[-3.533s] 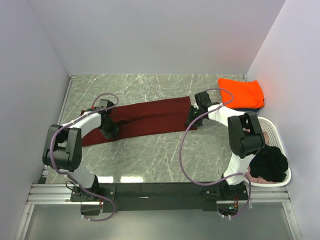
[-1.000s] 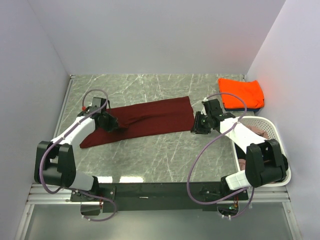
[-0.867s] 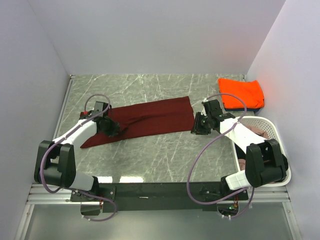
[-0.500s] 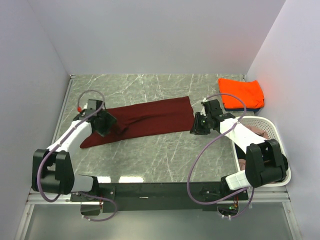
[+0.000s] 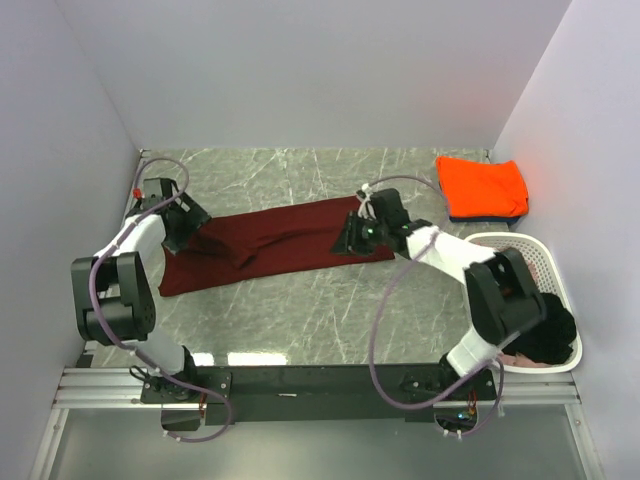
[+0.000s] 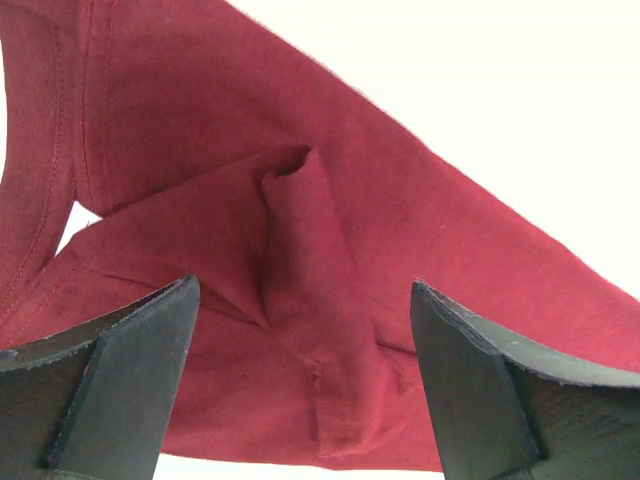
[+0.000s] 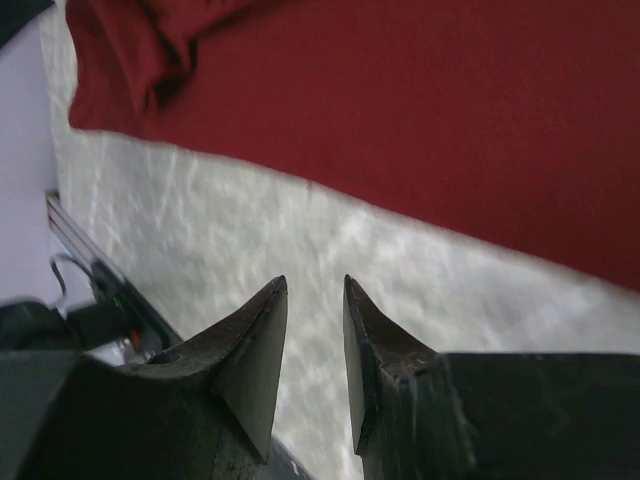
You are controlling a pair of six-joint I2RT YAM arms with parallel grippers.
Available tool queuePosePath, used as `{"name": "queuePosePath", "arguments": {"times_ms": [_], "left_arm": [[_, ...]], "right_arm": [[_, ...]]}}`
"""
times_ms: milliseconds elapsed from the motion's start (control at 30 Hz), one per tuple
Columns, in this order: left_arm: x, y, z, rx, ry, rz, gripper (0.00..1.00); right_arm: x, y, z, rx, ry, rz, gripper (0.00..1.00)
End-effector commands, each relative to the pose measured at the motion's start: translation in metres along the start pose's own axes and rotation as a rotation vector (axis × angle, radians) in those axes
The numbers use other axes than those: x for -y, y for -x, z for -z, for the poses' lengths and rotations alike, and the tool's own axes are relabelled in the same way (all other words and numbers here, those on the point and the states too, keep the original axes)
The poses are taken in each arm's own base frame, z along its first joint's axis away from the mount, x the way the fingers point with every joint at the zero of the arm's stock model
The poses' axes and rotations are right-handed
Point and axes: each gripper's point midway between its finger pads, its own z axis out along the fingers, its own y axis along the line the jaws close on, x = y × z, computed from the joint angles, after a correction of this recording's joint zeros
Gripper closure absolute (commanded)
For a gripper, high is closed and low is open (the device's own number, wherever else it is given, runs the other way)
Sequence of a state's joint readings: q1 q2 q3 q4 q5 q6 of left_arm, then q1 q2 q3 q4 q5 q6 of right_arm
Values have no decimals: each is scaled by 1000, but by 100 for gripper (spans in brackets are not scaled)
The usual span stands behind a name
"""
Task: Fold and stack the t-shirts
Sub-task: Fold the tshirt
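A dark maroon t-shirt (image 5: pixel 290 240) lies folded into a long strip across the table, its left end bunched. My left gripper (image 5: pixel 190 224) hovers over that left end, jaws wide open and holding nothing. In the left wrist view a raised fold of the maroon t-shirt (image 6: pixel 300 250) lies beneath the left gripper (image 6: pixel 305 300). My right gripper (image 5: pixel 352 240) is over the strip's right end, its jaws a narrow gap apart with nothing between them. The right wrist view shows the right gripper (image 7: pixel 315 282) above bare table, the maroon t-shirt (image 7: pixel 420 110) just beyond its tips.
A folded orange t-shirt (image 5: pixel 483 185) rests on a dark blue t-shirt (image 5: pixel 492 217) at the back right corner. The white basket (image 5: pixel 522 243) stands at the right edge with a black t-shirt (image 5: pixel 548 330) in it. Walls close in on three sides.
My left gripper has opened, let go of the maroon shirt and risen a little over its left end. The right arm has swung left from the basket side over the shirt's right end.
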State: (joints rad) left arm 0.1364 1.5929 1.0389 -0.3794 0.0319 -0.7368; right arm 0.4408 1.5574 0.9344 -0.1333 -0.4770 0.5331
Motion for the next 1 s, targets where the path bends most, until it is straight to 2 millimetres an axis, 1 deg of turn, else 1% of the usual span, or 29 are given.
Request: {"name": "queuePosePath", "arguments": {"times_ms": [0, 33, 67, 100, 167, 200, 233, 267, 300, 333, 367, 400, 433, 533, 600, 633, 667, 700, 733, 767, 833, 867, 900, 933, 967], "left_arm": [[7, 13, 11, 31, -17, -35, 9], [0, 11, 16, 37, 3, -24, 10], [-5, 5, 19, 27, 21, -17, 13], [-19, 7, 20, 58, 83, 4, 14], [-37, -6, 24, 50, 135, 20, 18], [-42, -12, 25, 46, 149, 36, 19], [-53, -24, 24, 27, 168, 47, 21], [-58, -30, 24, 18, 178, 57, 22], [-64, -36, 24, 9, 197, 83, 23], [-75, -46, 23, -10, 227, 90, 25], [-80, -50, 22, -19, 241, 113, 25], [-84, -54, 22, -31, 250, 123, 26], [-89, -61, 23, -46, 258, 127, 27], [-95, -70, 29, -62, 266, 145, 27], [-97, -77, 32, -77, 262, 157, 28], [-102, -85, 35, -92, 272, 162, 28], [-104, -89, 37, -100, 272, 167, 28], [-109, -96, 39, -109, 279, 170, 28], [-111, -100, 40, -115, 281, 172, 28], [-111, -102, 41, -120, 277, 176, 28], [-109, -102, 45, -115, 260, 175, 28], [-107, -100, 47, -113, 251, 169, 28], [-98, -94, 50, -100, 217, 164, 27], [-92, -89, 52, -88, 190, 155, 27], [-82, -81, 53, -68, 145, 135, 26]], "right_arm": [[-10, 29, -29, 45, 44, -60, 63], [-5, 29, -35, 42, 26, -80, 64], [4, 27, -45, 25, 6, -99, 63], [8, 26, -50, 18, -4, -107, 64], [21, 20, -61, -3, -41, -126, 64], [27, 16, -64, -14, -62, -138, 64], [34, 12, -67, -23, -86, -154, 64], [47, 7, -71, -32, -127, -172, 63], [55, 3, -72, -40, -151, -189, 64], [62, -3, -72, -53, -175, -216, 63], [74, -11, -71, -67, -206, -245, 63], [79, -16, -69, -74, -229, -262, 63], [90, -30, -64, -106, -272, -299, 63], [106, -47, -48, -132, -341, -332, 63], [111, -59, -33, -141, -367, -332, 63], [122, -72, -23, -162, -404, -345, 63], [121, -71, -15, -148, -403, -341, 62], [125, -77, -8, -154, -416, -351, 62], [135, -86, 1, -160, -443, -366, 62], [136, -84, 9, -138, -443, -367, 62], [145, -93, 22, -144, -466, -380, 62], [143, -89, 27, -125, -460, -367, 62], [142, -91, 32, -125, -465, -359, 62], [141, -88, 36, -110, -466, -333, 62], [131, -80, 39, -83, -428, -308, 62]]}}
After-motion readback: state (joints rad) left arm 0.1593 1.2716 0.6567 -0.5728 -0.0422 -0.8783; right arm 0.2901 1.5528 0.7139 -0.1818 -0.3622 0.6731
